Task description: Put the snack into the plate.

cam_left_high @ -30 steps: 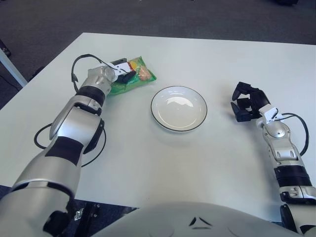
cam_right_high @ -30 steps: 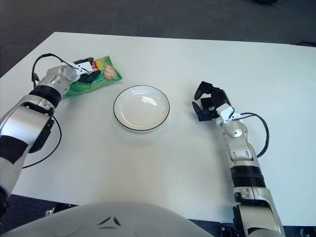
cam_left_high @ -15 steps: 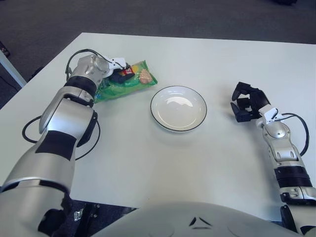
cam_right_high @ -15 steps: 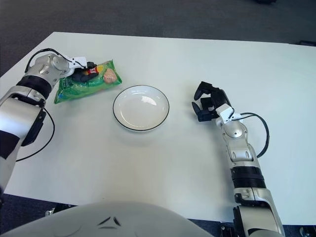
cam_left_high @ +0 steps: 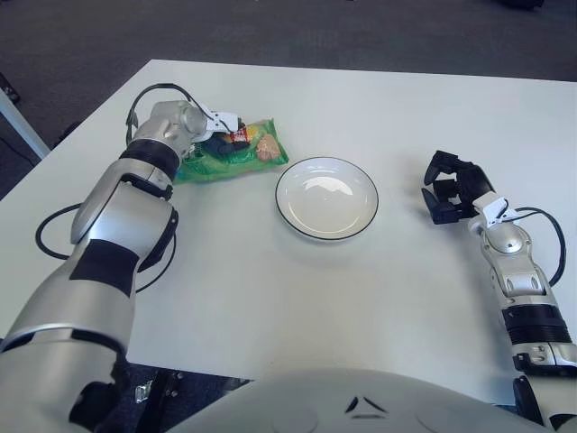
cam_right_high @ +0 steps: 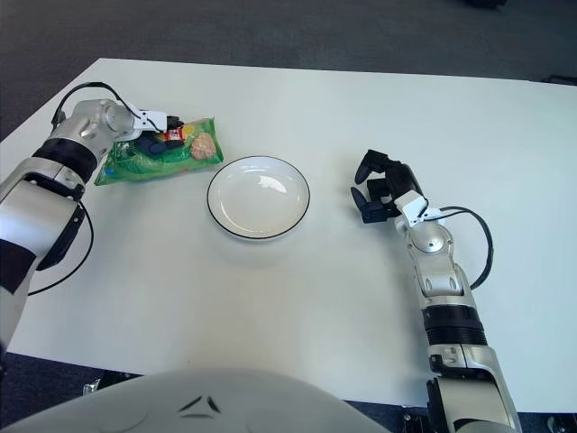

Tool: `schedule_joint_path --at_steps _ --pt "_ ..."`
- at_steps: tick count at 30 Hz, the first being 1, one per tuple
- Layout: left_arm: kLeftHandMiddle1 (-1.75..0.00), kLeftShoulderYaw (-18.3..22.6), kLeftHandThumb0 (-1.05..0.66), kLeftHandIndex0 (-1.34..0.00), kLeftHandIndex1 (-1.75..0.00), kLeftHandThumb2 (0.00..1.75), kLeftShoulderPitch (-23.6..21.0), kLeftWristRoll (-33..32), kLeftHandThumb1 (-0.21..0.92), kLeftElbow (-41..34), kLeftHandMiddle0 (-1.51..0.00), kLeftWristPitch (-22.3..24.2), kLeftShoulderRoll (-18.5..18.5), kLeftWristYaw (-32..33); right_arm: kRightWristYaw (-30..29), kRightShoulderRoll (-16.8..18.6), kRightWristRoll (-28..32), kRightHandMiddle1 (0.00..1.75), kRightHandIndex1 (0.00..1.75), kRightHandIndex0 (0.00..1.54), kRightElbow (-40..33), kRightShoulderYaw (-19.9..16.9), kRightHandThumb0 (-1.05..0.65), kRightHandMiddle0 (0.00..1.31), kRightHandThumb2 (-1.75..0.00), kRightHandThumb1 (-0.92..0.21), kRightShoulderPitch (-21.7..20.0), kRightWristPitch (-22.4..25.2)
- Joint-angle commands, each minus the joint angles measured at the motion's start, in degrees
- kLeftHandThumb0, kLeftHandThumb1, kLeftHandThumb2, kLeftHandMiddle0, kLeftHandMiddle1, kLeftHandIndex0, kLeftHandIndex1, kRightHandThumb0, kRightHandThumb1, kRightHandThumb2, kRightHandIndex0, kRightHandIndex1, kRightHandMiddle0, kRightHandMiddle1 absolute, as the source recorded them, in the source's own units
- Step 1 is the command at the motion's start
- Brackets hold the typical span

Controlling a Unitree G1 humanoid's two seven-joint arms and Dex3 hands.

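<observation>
A green snack bag (cam_left_high: 236, 159) with a red and yellow print lies on the white table to the left of the plate. My left hand (cam_left_high: 219, 135) is over its upper edge with dark fingers spread on the bag. The white plate (cam_left_high: 297, 213) with a thin dark rim sits in the middle of the table, and nothing is in it. The bag's right end is a short gap from the plate's rim. My right hand (cam_left_high: 448, 188) shows to the right of the plate with its fingers curled and nothing in them.
The white table (cam_left_high: 288, 298) spreads wide toward me and to the right. Its far edge runs along the top, with dark floor (cam_left_high: 270, 27) beyond. A black cable (cam_left_high: 63, 236) loops beside my left forearm.
My left hand has shifted on the snack bag, first back to the left, then right toward the plate, and the bag turned and slid with it. The right hand has stayed still.
</observation>
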Motion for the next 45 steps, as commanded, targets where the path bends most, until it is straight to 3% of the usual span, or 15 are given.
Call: schedule_joint_path --at_steps 1,2,5,9,11,16,23,33,40,45 --pt "-0.57 -3.0 -0.90 -0.04 -1.36 0.59 3.3 3.7 0.92 0.2 -0.08 0.0 0.1 6.5 2.8 1.2 -1.2 1.75 1.75 1.29 4.2 2.4 -0.52 0.68 -1.41 -0.24 5.8 5.3" --pt "-0.86 -3.5 -0.73 -0.18 -1.50 0.74 3.9 4.3 0.78 0.6 -0.17 0.6 -0.3 8.7 2.7 1.2 -1.3 1.75 1.75 1.29 4.2 2.4 -0.52 0.68 -1.41 -0.24 5.8 5.3" --pt "-1.34 -3.5 -0.54 -0.40 -1.66 1.01 5.2 4.7 0.56 2.1 -0.33 3.6 -1.5 15.6 2.6 1.2 -1.3 1.75 1.75 1.29 4.2 2.4 -0.52 0.68 -1.41 -0.24 5.8 5.3" --pt "-1.63 -1.9 -0.47 -0.49 -1.72 1.14 5.7 3.2 0.46 3.2 -0.54 7.0 -2.7 20.4 2.6 1.2 -1.4 1.75 1.75 1.30 4.2 2.4 -0.52 0.68 -1.41 -0.24 5.8 5.1" --pt "-1.70 -0.6 -0.47 -0.55 -1.74 1.23 5.9 2.0 0.38 3.3 -0.78 9.2 -3.5 22.4 2.6 1.2 -1.4 1.75 1.75 1.30 4.2 2.4 -0.52 0.68 -1.41 -0.24 5.9 5.0" --pt "-1.74 1.6 -0.47 -0.59 -1.74 1.29 7.3 0.1 0.33 4.3 -1.01 12.0 -5.2 28.2 2.8 1.0 -1.3 1.75 1.75 1.29 3.9 2.4 -0.51 0.68 -1.40 -0.24 6.1 5.2" --pt "-1.75 2.1 -0.47 -0.61 -1.75 1.32 10.1 -0.2 0.31 3.4 -1.17 10.9 -6.0 37.0 3.1 0.6 -1.5 1.75 1.75 1.29 4.1 2.5 -0.51 0.67 -1.39 -0.25 6.0 4.6" --pt "-1.75 5.3 -0.48 -0.63 -1.75 1.36 10.8 -3.5 0.28 1.8 -1.22 8.6 -6.2 41.1 3.6 0.6 -1.0 1.75 1.75 1.27 4.5 2.4 -0.50 0.66 -1.38 -0.27 5.8 5.4" --pt "-1.75 5.4 -0.48 -0.64 -1.75 1.37 11.1 -3.4 0.27 1.7 -1.22 5.8 -5.7 43.6 3.7 0.4 -1.3 1.75 1.75 1.26 5.2 2.5 -0.50 0.65 -1.36 -0.28 5.6 4.8" --pt "-1.75 7.0 -0.49 -0.66 -1.75 1.40 10.7 -4.6 0.25 1.3 -1.22 1.2 -4.3 45.5 3.7 0.3 -1.4 1.75 1.75 1.25 5.4 2.5 -0.49 0.64 -1.35 -0.29 5.5 4.3"
